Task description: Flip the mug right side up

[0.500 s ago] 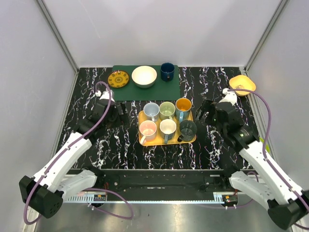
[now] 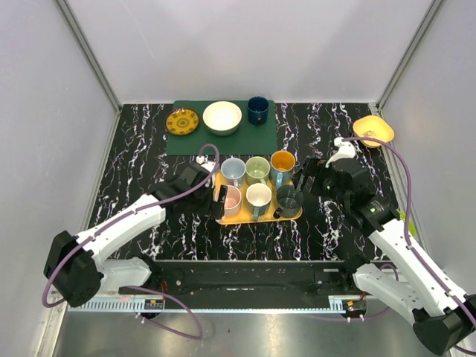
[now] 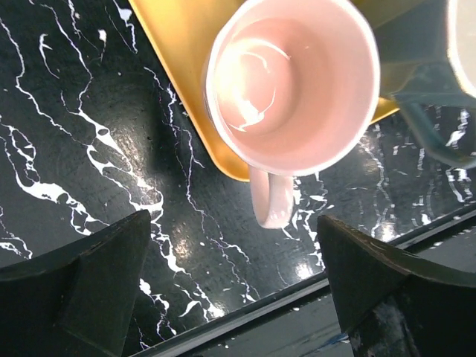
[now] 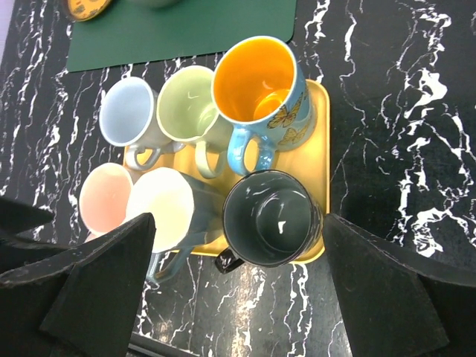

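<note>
— When we look from above, where does the pink mug (image 2: 232,199) stand?
— It stands on the yellow tray (image 2: 294,213), at the near left corner. Five other mugs share the tray in two rows. The light blue mug (image 2: 233,169), pale green mug (image 2: 257,169) and orange-lined mug (image 2: 282,161) are behind. The cream mug (image 2: 259,195) and dark glossy mug (image 2: 288,197) are beside the pink one. The tray lies on the black table (image 2: 149,156) with white marble veins.
— And the grippers?
— The left gripper (image 2: 217,195) is at the left edge of the tray, just beside the pink mug. The right gripper (image 2: 303,178) is near the right edge, apart from the mugs.
— What does the left wrist camera give?
— It looks down into the pink mug (image 3: 294,82): round, smooth, shiny inside, mouth upward. Its looped handle (image 3: 271,201) reaches past the rounded rim of the tray, over the table. The two dark fingers (image 3: 89,282) are spread wide and grip nothing.
— And the right wrist camera?
— All six mugs show, each with its mouth upward. The dark glossy mug (image 4: 271,216) is nearest. The orange-lined mug (image 4: 260,85) is blue outside, with butterfly figures. The right fingers (image 4: 387,290) are also wide apart, holding nothing. Behind the tray lies a flat green mat (image 4: 186,30).
</note>
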Robot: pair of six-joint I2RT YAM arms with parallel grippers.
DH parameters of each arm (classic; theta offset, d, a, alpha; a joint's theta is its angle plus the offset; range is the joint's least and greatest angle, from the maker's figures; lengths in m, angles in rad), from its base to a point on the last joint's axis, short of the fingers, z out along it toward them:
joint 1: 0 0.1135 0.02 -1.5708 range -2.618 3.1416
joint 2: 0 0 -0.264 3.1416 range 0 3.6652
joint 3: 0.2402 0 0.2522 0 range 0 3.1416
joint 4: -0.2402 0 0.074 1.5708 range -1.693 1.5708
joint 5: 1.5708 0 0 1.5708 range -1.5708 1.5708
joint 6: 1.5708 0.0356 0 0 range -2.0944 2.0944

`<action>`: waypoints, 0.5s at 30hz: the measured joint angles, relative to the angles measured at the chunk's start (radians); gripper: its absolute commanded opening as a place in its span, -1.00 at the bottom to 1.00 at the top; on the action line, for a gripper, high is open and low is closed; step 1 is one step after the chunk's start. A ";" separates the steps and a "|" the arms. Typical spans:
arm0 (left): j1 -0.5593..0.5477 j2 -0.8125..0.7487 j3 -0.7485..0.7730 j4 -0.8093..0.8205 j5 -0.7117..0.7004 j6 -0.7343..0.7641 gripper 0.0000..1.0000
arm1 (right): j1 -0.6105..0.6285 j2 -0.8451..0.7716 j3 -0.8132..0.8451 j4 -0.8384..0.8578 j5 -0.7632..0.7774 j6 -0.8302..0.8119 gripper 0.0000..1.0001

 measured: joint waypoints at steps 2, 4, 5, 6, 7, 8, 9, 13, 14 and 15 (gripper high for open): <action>0.000 0.044 -0.003 0.005 0.003 0.014 0.85 | 0.000 -0.008 -0.002 0.000 -0.017 0.003 0.99; -0.001 0.073 -0.008 0.011 0.006 0.033 0.80 | 0.000 -0.019 -0.006 0.001 -0.026 0.008 0.99; -0.002 0.080 -0.009 0.014 0.007 0.040 0.79 | 0.000 -0.026 -0.010 0.001 -0.031 0.010 1.00; -0.003 0.087 -0.010 0.018 0.008 0.047 0.77 | 0.000 -0.034 -0.015 0.002 -0.037 0.012 1.00; -0.007 0.097 -0.010 0.027 0.009 0.054 0.73 | 0.000 -0.041 -0.021 0.002 -0.043 0.016 0.99; -0.011 0.108 -0.010 0.038 0.011 0.060 0.71 | 0.000 -0.045 -0.026 0.002 -0.045 0.018 0.99; -0.015 0.117 -0.010 0.045 0.012 0.063 0.69 | 0.000 -0.049 -0.031 0.002 -0.046 0.020 1.00; -0.035 0.164 -0.010 0.076 0.015 0.074 0.56 | 0.000 -0.050 -0.042 0.002 -0.061 0.030 0.99; -0.040 0.173 -0.010 0.084 0.014 0.075 0.53 | 0.000 -0.051 -0.042 0.002 -0.064 0.032 1.00; -0.045 0.179 -0.010 0.090 0.015 0.076 0.52 | 0.000 -0.051 -0.042 0.002 -0.065 0.033 1.00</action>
